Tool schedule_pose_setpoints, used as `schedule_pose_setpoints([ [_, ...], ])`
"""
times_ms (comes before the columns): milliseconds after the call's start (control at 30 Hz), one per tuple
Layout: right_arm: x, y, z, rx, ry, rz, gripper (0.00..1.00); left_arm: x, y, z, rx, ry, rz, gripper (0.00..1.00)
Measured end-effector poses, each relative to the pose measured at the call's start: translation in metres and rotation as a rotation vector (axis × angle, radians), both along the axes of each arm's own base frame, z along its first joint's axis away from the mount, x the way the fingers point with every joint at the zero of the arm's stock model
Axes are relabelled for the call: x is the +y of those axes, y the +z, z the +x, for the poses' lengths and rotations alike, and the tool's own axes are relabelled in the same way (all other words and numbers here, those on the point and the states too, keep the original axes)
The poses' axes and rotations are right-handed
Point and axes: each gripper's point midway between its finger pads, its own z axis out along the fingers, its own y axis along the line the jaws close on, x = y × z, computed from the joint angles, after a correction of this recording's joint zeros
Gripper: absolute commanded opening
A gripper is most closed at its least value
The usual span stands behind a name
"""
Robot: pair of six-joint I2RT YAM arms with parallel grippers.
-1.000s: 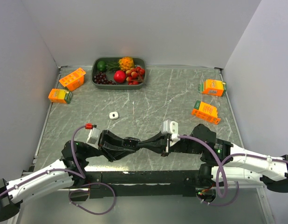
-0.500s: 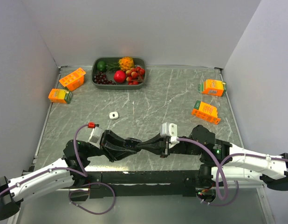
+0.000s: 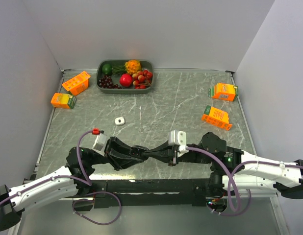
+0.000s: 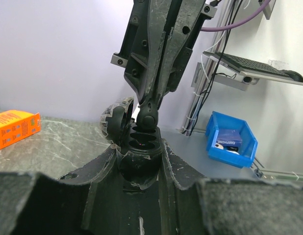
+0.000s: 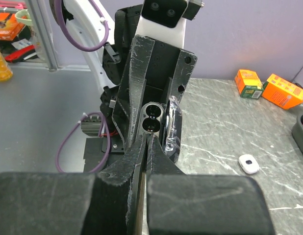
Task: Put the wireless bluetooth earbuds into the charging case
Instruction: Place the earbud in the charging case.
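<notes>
The two arms met high over the near half of the worktop [image 3: 181, 98], tip to tip. The left pincer [image 4: 139, 164] was clenched around the black charging case [image 4: 141, 142], holding it with the wells facing up and the lid [image 4: 115, 121] swung open to one side. The right pincer [image 4: 148, 106] reached in level from the right with its jaws pinched together on a glossy black earbud [image 4: 147, 118], which sat right at the mouth of the case, touching or just about touching one well (the left wrist view did not settle whether it was seated). From the right wrist view, both round wells showed between the left arm's fingers [image 5: 134, 98].

A small white object [image 3: 119, 121] lay alone on the marble-patterned surface, well apart from both arms. At the far edge stood a dark tray [image 3: 98, 78] of fruit. Two orange cartons [image 3: 69, 92] lay at the far left and two more [image 3: 220, 104] at the far right.
</notes>
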Motion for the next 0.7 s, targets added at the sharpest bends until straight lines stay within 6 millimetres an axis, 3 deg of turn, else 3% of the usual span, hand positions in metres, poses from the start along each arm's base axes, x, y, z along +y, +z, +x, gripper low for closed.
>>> schedule_pose_setpoints([
  [500, 0.0061, -0.0077, -0.0013, -0.023, -0.014, -0.028, 0.01, 0.0004, 0.002, -0.0011, 0.006, -0.008, -0.007, 0.01],
  [533, 0.006, -0.008, -0.001, -0.023, -0.018, -0.029, 0.1, 0.0008, 0.0025, -0.001, 0.006, -0.006, -0.01, 0.01],
  [633, 0.0058, -0.0088, -0.0002, -0.018, -0.026, -0.032, 0.25, 0.0013, 0.0028, -0.0003, 0.008, 0.0, -0.01, 0.01],
  [700, 0.0056, -0.0099, 0.0, -0.013, -0.029, -0.036, 0.3, 0.0014, 0.0021, 0.0009, 0.013, 0.007, -0.008, 0.01],
])
